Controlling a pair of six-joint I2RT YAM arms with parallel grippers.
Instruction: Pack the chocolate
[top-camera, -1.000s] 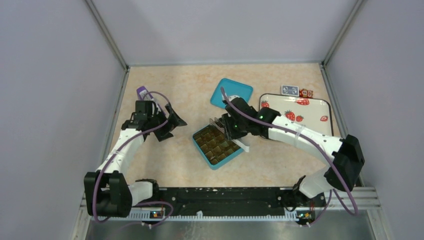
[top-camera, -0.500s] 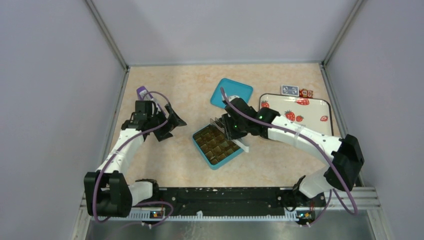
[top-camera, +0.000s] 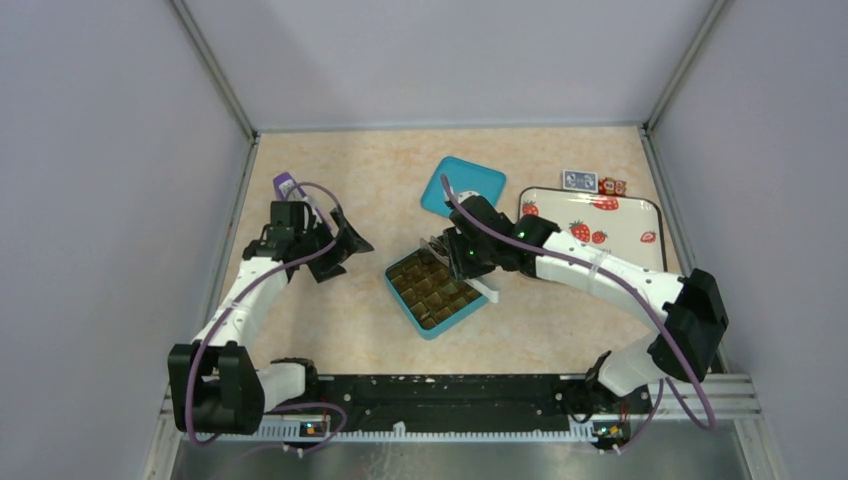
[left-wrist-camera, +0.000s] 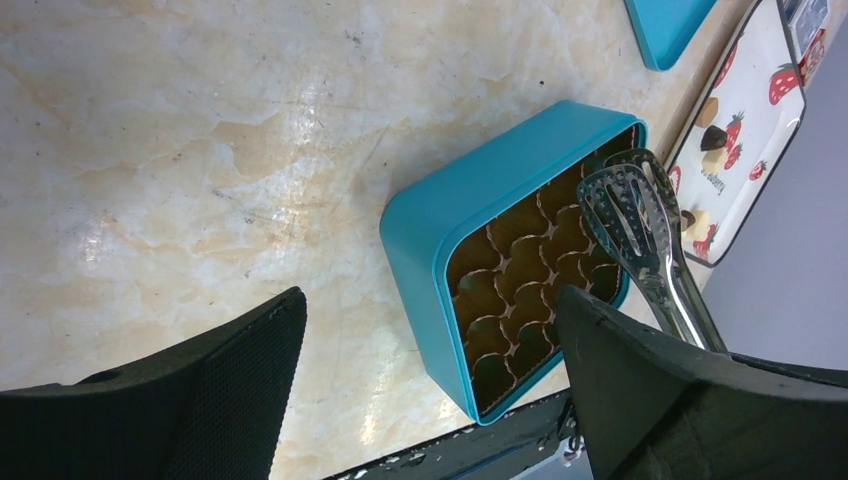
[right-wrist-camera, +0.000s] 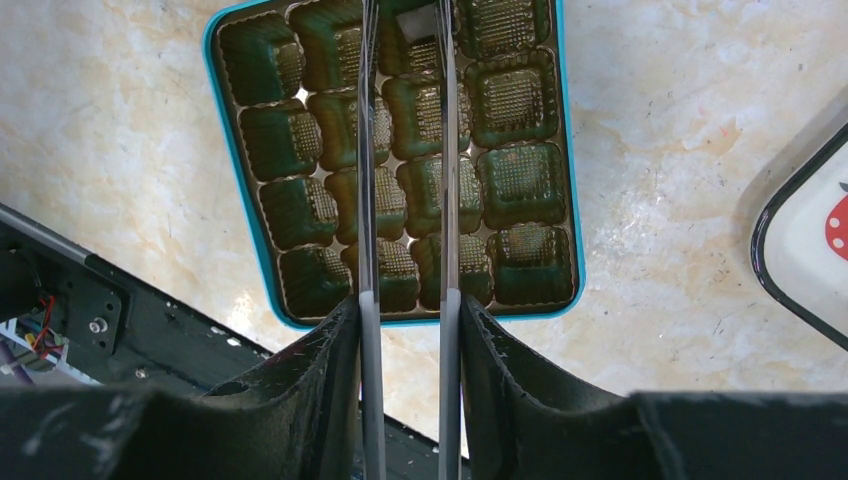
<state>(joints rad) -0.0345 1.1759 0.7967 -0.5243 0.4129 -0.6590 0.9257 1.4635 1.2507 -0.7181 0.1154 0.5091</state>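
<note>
The left gripper (top-camera: 340, 255) hangs over the beige marbled tabletop (top-camera: 340, 170) with its black fingers spread wide and nothing between them, off to the left of an open teal rectangular box (left-wrist-camera: 430, 215). The box holds a golden-brown liner of moulded cups, and those in view show bare ribbed floors. The right gripper (right-wrist-camera: 405, 310) is above the box, its padded fingers pinching the handles of perforated silver metal tongs (left-wrist-camera: 640, 215). The two blades stand slightly apart over the cups at the box's far end. Their tips run off the top edge of the right wrist view, where a pale patch lies between them; I cannot tell whether it is a piece or glare. Beyond the box lies a flat teal lid (top-camera: 462, 185), partly covered by the right arm from above. To the right sits a white strawberry-print tray with a dark rim (top-camera: 620, 225). The chocolate (left-wrist-camera: 714, 136) lies on it, a few small dark and cream pieces seen only at the edge of the left wrist view; from above the arm hides them. At the tray's far edge are a small blue card (top-camera: 579, 180) and red wrapped bits (top-camera: 612, 186).
</note>
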